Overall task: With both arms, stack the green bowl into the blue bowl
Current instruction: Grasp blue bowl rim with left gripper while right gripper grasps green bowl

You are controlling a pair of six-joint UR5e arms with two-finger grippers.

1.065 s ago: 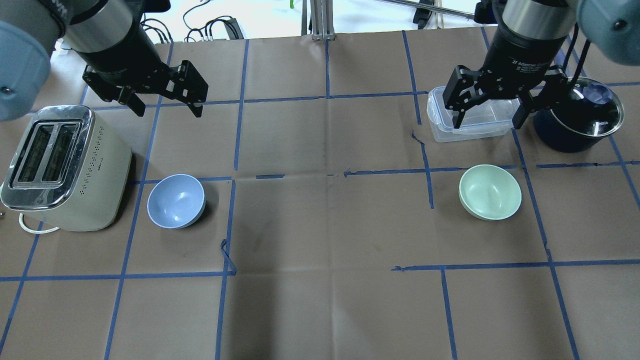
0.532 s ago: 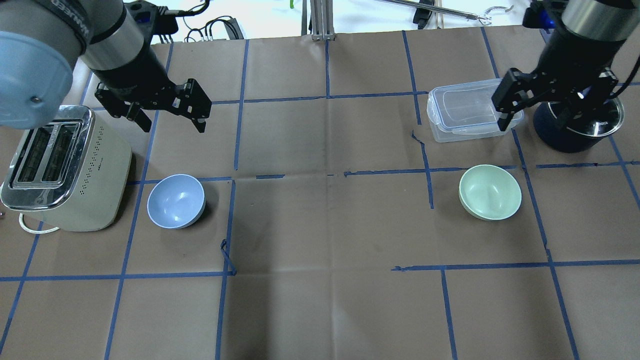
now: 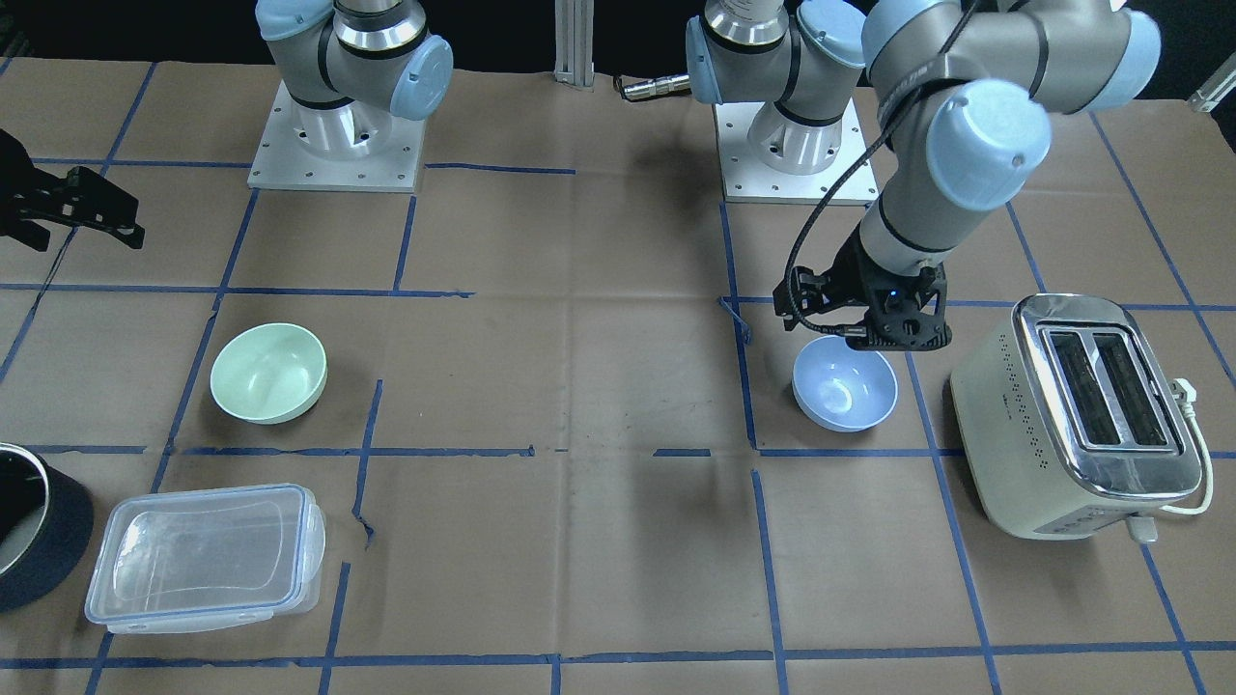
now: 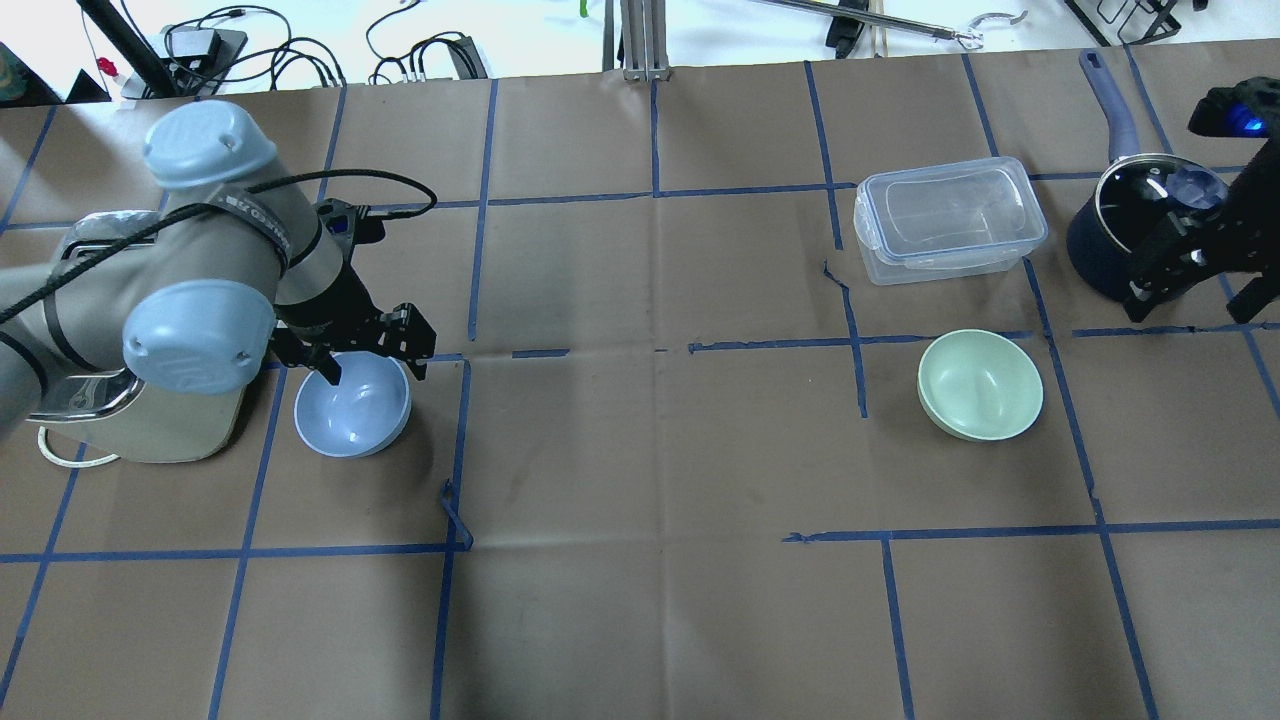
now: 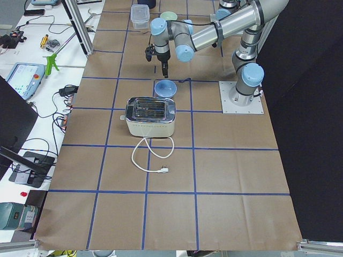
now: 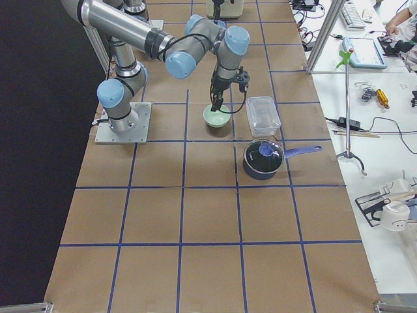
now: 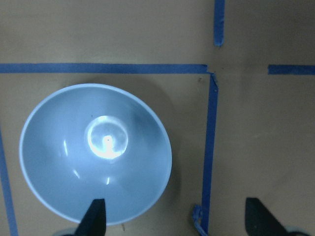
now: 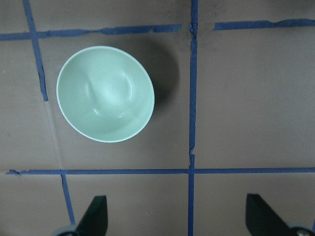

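Observation:
The pale blue bowl sits upright next to the toaster; it also shows in the front view and the left wrist view. My left gripper is open and well above the bowl's far rim, one finger over the bowl and the other outside it. The mint-green bowl sits upright and alone on the right; it also shows in the front view and the right wrist view. My right gripper is open and empty, above the table beside the pot and apart from the green bowl.
A cream toaster stands close to the blue bowl on its outer side. A clear lidded container and a dark lidded pot stand behind the green bowl. Blue tape lines cross the brown paper.
My left gripper has come down and nearer, from behind the toaster to above the blue bowl's far rim. My right gripper has moved right, from the container to the pot. Both bowls are unmoved.

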